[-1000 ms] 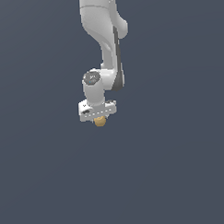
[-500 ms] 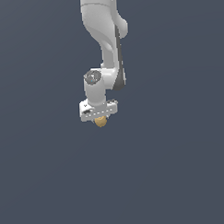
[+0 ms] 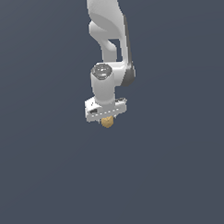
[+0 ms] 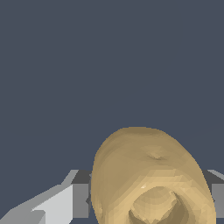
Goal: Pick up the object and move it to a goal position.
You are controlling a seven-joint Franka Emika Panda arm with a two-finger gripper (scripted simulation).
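Exterior view: white arm (image 3: 108, 45) descending from top centre.
Wrist view: dimpled surface detail.
Object (image 4: 151, 179): tan-yellow lump.
Gripper (image 3: 106, 118): clenched around the object.

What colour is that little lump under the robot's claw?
Tan-yellow, a plain colour with no pattern; the lump shows best in the wrist view.

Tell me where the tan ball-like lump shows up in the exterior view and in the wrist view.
Exterior view: tan lump near the picture's centre, peeking out just under the white tool.
Wrist view: it fills the foreground, large and close.
Shared landmark: the tool, whose grey-white fingers flank the lump.
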